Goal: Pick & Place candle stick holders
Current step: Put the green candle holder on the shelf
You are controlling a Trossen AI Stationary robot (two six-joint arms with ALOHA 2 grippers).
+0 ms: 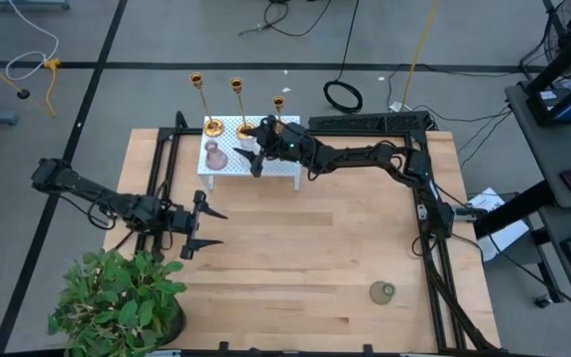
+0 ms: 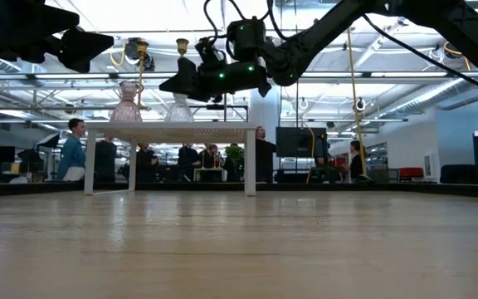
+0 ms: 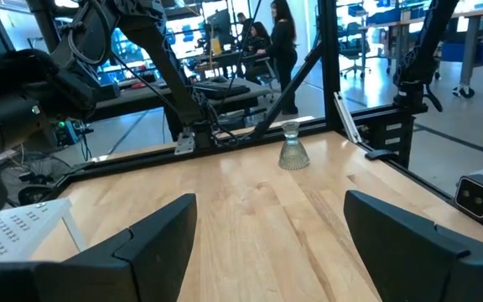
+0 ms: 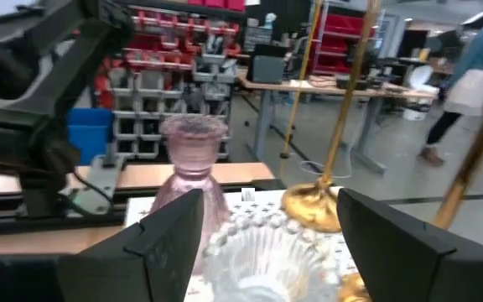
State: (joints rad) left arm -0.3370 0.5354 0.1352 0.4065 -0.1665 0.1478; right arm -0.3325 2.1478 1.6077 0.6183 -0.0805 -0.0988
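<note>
Right gripper (image 1: 257, 157), wide open and empty, hovers over the small white table (image 1: 287, 169) holding the candle stick holders (image 1: 245, 127); next it must pull back from the table; left gripper (image 1: 202, 226) waits open.

No readable text anywhere. Only holes in the white table top at the lower left of the left wrist view, no print. No legible labels on the red storage bins (image 4: 170, 38) at the upper middle of the right wrist view. Nothing to read on the table (image 1: 295, 268) in the high view, nor in the low view.
</note>
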